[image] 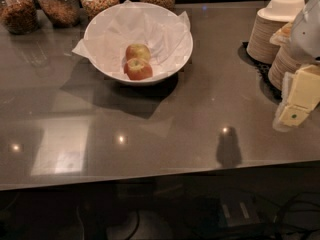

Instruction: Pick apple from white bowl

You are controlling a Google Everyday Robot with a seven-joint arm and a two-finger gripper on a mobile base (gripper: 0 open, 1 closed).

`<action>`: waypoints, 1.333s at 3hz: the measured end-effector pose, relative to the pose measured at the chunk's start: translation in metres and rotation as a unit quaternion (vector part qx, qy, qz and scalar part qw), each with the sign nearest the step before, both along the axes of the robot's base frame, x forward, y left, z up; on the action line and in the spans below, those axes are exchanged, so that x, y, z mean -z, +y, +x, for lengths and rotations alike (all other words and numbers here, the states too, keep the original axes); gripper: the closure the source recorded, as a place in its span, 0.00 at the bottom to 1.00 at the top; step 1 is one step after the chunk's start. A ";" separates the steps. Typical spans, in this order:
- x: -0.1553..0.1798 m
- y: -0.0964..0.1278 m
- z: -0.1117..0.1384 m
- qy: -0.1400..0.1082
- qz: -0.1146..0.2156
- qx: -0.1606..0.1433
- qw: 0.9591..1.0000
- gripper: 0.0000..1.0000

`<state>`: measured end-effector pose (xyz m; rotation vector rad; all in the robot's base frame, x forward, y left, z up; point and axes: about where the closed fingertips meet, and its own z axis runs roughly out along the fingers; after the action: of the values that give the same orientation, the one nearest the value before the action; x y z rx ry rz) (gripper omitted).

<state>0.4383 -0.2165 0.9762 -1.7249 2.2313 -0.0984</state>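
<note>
The white bowl [175, 59], wide and lined with crumpled white paper, stands at the back middle of the counter. Two apples lie in it. The apple [139, 69], deep red with a yellowish patch around its stem dimple, is the nearer one. A paler yellow-green apple [138, 51] touches it from behind. My gripper [296, 103] is at the far right edge of the view, well to the right of the bowl and above the counter, with pale yellowish pads showing. Nothing is seen in it.
Several glass jars [59, 4] of snacks line the back edge. Stacks of small beige paper bowls [270, 29] stand on a black mat [260, 69] at the back right, just behind my arm. The grey counter [150, 134] has its front edge near the bottom of the view.
</note>
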 end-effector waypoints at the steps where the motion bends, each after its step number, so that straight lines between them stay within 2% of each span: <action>1: -0.002 0.005 0.005 -0.008 0.002 -0.005 1.000 0.00; 2: -0.007 0.018 0.023 -0.033 0.005 -0.034 0.999 0.00; 3: -0.017 0.041 0.052 -0.073 0.001 -0.088 0.993 0.00; 4: -0.030 0.066 0.083 -0.111 -0.007 -0.161 0.981 0.00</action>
<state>0.5217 -0.1503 1.0058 -1.9514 1.7778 -0.2191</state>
